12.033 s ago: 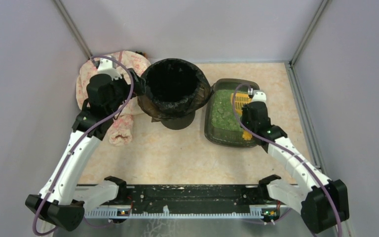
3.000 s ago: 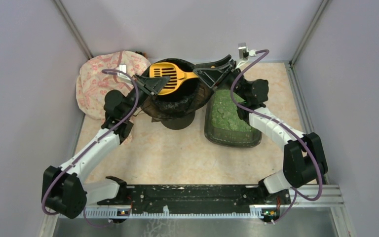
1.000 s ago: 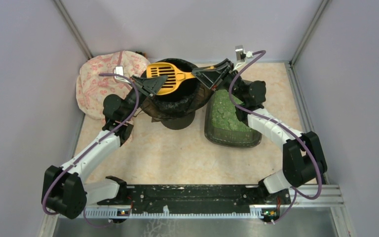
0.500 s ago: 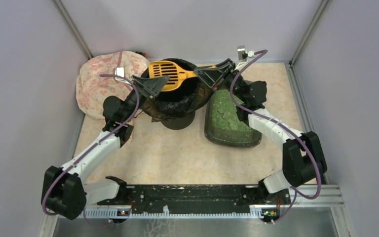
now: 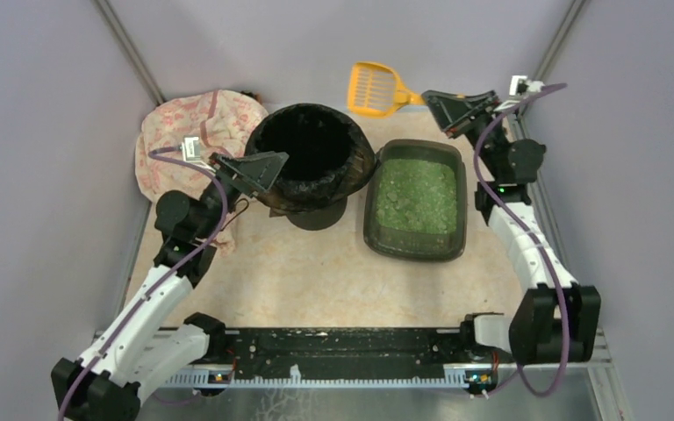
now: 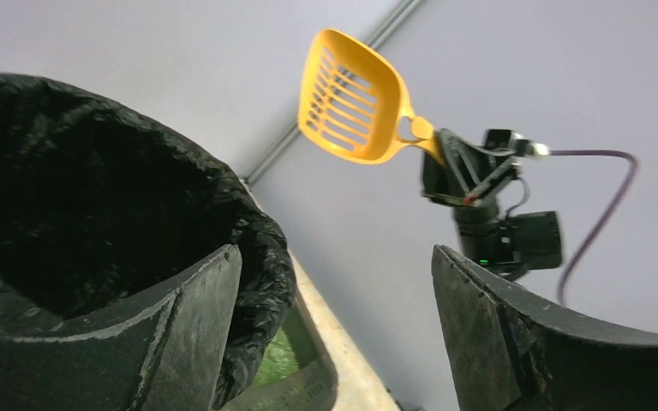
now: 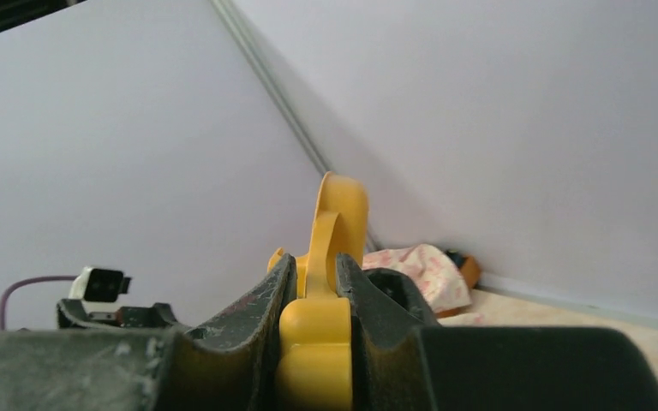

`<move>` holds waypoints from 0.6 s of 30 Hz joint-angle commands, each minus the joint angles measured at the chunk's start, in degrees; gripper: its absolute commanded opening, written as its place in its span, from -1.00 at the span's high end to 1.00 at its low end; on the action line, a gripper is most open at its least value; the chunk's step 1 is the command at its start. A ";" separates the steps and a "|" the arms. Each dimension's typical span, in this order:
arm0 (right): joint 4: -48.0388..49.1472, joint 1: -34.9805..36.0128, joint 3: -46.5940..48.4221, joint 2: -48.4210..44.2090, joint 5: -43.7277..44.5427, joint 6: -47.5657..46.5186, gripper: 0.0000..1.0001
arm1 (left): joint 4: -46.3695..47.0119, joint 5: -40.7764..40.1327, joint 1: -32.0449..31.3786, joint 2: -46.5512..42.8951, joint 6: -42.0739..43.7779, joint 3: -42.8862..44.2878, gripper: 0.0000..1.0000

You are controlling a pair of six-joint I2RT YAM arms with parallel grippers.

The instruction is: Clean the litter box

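Yellow scoop [image 5: 374, 89] off the bin [image 5: 261, 145], now behind litter box [image 5: 371, 224]

The litter box [image 5: 414, 249] lies on the desk [image 5: 316, 272] just right of the bin [image 5: 314, 198]. A cloth [image 5: 180, 132] lies left of the bin; the scoop [image 5: 374, 89] hangs behind.

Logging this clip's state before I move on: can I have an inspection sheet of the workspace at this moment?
Surface: beige mottled table.
Job's things: litter box at right, filled with green granules; yellow scoop held aloft near the back wall; black-bagged bin left of the box.
Clutter: pink floral cloth at back left.
Hands: left hand open beside the bin's rim; right hand shut on the scoop's handle.
Cables: purple cable looping along each arm.
Surroundings: plain lilac walls, metal corner posts.
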 commanded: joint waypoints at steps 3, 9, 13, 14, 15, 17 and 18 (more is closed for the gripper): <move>-24.93 -8.23 0.04 -12.50 5.20 -15.03 1.00 | -15.35 -3.81 -0.17 -4.69 15.03 4.98 -0.73; -45.46 -8.62 -3.69 -17.84 14.24 -25.81 1.00 | -25.07 -4.04 -0.09 -2.88 23.51 10.00 -0.71; -49.89 -8.62 -8.85 -20.90 18.17 -29.20 1.00 | -30.55 -4.14 0.04 1.29 24.44 13.11 -0.67; -51.01 -8.62 -9.49 -21.54 19.31 -29.98 1.00 | -30.85 -3.39 0.00 2.46 24.40 13.56 -0.67; -51.79 -8.62 -10.09 -22.26 20.29 -30.60 1.00 | -30.90 -2.66 0.00 2.92 24.21 13.61 -0.67; -53.21 -8.62 -10.72 -23.30 21.60 -31.75 1.00 | -30.65 -1.59 0.00 3.38 23.81 13.08 -0.67; -53.85 -8.62 -10.87 -23.34 21.77 -32.20 1.00 | -30.37 -1.41 0.00 3.38 23.68 12.73 -0.67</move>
